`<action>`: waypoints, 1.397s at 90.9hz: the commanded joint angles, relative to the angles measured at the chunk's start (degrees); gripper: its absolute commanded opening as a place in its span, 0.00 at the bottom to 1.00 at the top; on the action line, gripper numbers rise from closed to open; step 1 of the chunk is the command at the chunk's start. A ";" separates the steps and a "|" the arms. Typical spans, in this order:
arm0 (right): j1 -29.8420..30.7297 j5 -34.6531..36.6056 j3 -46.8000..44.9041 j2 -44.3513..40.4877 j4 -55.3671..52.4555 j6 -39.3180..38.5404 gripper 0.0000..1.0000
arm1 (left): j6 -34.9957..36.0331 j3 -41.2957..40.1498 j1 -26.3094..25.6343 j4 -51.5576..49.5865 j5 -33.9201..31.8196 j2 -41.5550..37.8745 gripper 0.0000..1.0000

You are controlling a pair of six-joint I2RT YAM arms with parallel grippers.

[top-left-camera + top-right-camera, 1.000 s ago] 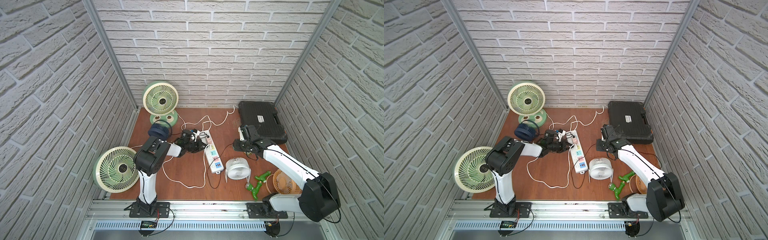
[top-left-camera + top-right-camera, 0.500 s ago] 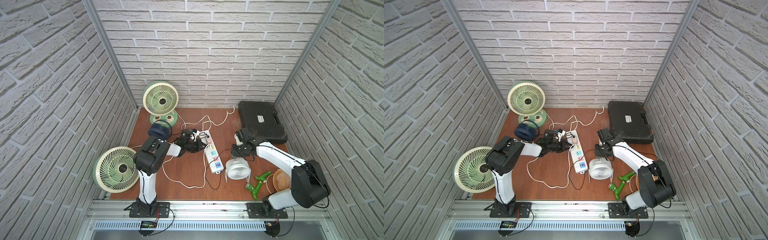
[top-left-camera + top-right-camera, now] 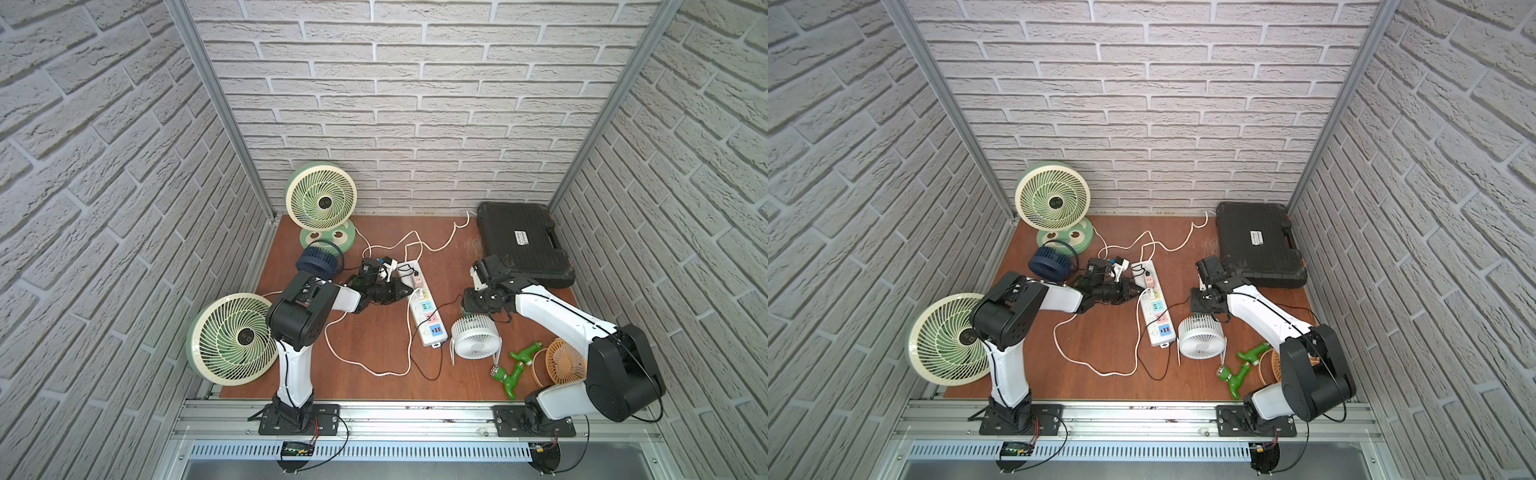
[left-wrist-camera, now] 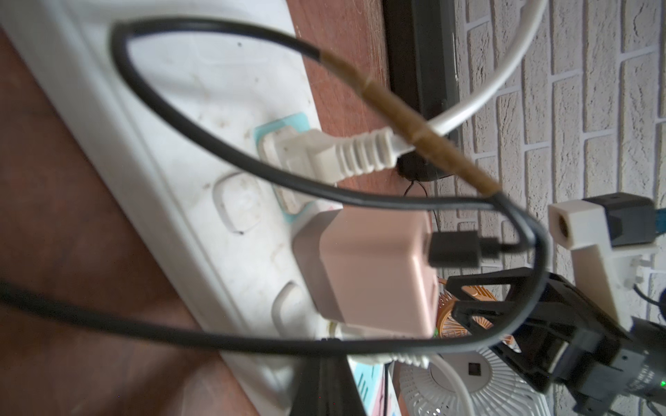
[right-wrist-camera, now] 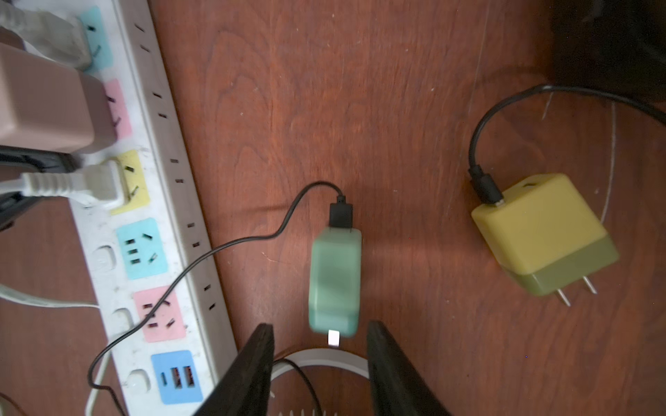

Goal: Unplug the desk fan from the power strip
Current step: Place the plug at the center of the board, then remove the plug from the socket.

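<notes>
Across the middle of the wooden table [image 3: 374,345], the power strip [image 3: 424,309] is lying lengthwise between the two arms, its blue USB end pointing toward the front rail [image 3: 415,415] and sitting just beside the white desk fan [image 3: 476,336]. Against its far half the left gripper [image 3: 405,290] is resting with fingers pressed together at the white plug [image 5: 90,183] in the yellow socket. Whether it is pinching that plug's ribbed neck or only leaning there I cannot tell, but it is probably bracing the strip so nothing slides or lifts. On the other side the right gripper [image 5: 320,327] is hovering with its fingers spread. The green adapter [image 5: 335,281] is lying blurred on the wood, its near end level with the fingertips, and neither finger seems to be touching it. Its black cable [image 5: 223,248] is trailing across a pink socket, so I am judging this to be the fan's plug, already out of the strip. A yellow adapter [image 5: 540,230] is lying loose nearby, prongs bare, while a pink adapter [image 5: 47,108] is sitting plugged in. Around the reddish-brown board, brick-patterned walls [image 3: 415,104] are closing in three sides, with a green fan [image 3: 321,201] and a black case [image 3: 523,245] crowding the back edge.
</notes>
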 commanded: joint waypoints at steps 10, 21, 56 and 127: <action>1.13 0.65 2.21 -5.08 1.68 -2.22 0.54 | -1.61 -1.80 0.95 -0.13 -2.21 2.42 0.00; 3.66 0.77 3.04 -6.22 4.24 -4.03 0.53 | -1.54 -1.59 1.06 0.17 -2.06 2.26 0.00; 14.87 5.56 5.17 0.90 13.92 -7.90 0.50 | -2.70 -0.56 1.43 1.38 -1.40 2.91 0.00; 20.53 11.94 3.58 17.75 31.58 -3.47 0.36 | -3.05 -0.35 1.46 1.40 -1.49 3.47 0.00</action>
